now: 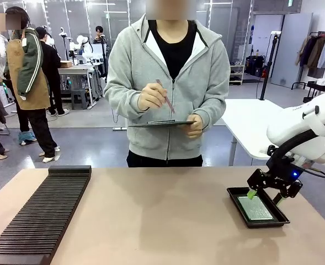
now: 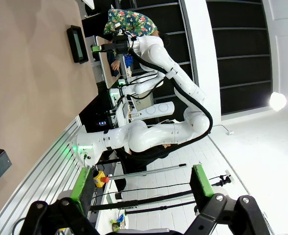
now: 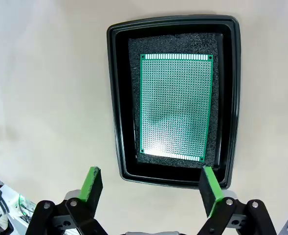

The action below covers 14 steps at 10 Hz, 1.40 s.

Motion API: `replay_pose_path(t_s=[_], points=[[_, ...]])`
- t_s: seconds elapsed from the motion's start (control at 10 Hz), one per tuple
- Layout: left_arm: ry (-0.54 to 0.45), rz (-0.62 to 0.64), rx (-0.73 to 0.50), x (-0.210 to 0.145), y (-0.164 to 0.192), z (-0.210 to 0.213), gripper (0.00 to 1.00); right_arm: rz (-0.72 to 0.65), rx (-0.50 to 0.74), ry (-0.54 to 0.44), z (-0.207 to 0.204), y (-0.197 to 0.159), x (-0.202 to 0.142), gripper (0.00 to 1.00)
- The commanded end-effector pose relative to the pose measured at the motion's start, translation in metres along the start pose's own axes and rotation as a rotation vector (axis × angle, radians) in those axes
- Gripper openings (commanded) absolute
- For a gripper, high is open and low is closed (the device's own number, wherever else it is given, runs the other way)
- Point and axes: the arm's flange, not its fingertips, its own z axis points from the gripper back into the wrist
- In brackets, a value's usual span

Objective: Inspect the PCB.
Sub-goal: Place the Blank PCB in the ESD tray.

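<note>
The right gripper (image 3: 149,188) hangs with its jaws spread wide and empty above the near rim of a black tray (image 3: 115,98). Just beyond its green fingertips (image 3: 92,182), the PCB (image 3: 175,105) lies flat on dark foam inside the tray, untouched. In the front view the same gripper (image 1: 266,197) hovers over the tray (image 1: 233,195) at the table's (image 1: 162,221) right edge, the PCB (image 1: 255,208) directly beneath it. Across the table from the gripper, a person holds a grey clipboard (image 1: 161,123) and a pen (image 1: 165,95). The left gripper (image 2: 139,185), also spread and empty, points off the table, well apart from the tray (image 2: 77,44).
</note>
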Motion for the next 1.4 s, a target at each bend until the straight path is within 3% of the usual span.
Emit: replay_pose_path(t_s=[0.0,1.3], points=[[-0.001,-0.004,-0.003,-0.0003,-0.0014,0.001,1.0,0.003,0.007,0.001,-0.0021,0.0012,0.0009,1.0],[-0.001,-0.004,-0.003,-0.0003,-0.0014,0.001,1.0,0.003,0.007,0.001,-0.0021,0.0012,0.0009,1.0]])
